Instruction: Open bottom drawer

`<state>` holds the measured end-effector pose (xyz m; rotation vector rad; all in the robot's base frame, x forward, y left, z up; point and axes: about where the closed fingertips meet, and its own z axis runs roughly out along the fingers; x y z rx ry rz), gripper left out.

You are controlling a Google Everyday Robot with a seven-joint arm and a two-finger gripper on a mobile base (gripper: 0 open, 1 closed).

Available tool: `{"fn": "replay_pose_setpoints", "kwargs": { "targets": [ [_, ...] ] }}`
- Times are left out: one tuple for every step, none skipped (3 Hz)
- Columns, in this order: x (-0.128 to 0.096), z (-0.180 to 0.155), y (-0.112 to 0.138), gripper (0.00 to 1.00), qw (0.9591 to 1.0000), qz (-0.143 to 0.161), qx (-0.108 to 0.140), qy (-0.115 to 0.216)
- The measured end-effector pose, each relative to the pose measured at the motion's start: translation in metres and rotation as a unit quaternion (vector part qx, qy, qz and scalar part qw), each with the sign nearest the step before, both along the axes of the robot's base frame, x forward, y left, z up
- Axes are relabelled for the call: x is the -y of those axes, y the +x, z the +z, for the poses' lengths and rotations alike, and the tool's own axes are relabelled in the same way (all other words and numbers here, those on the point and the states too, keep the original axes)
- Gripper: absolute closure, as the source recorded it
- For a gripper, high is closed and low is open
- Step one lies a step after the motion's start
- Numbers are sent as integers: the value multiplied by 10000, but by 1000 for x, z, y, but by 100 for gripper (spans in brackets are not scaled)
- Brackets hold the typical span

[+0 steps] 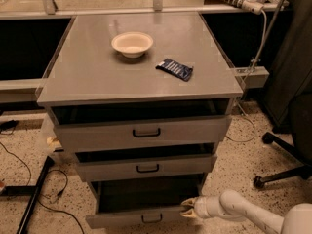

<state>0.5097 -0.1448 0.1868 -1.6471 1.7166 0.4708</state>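
The grey cabinet (136, 77) has three grey drawers with black bar handles. The bottom drawer (139, 217) is the lowest and narrowest; it stands pulled out well beyond the two above, its dark inside showing, its small handle (152, 218) at the front. My gripper (189, 209), on a white arm (239, 213) coming in from the lower right, is at the right end of the bottom drawer's front, touching its top edge. The top drawer (141, 133) and middle drawer (145, 167) stand slightly out.
A cream bowl (132, 44) and a dark blue packet (175, 69) lie on the cabinet top. An office chair base (285, 155) stands at the right. A black stand leg (34, 199) and cables lie on the speckled floor at left.
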Motion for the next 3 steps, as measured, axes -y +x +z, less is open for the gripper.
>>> {"fn": "replay_pose_setpoints", "kwargs": {
  "targets": [
    [0,0,0,34,10000,2,-1,1],
    [-2,-4,-4,11,9999,136,-38,77],
    [7,-20,-30,15,9991,335,-130,214]
  ]
}}
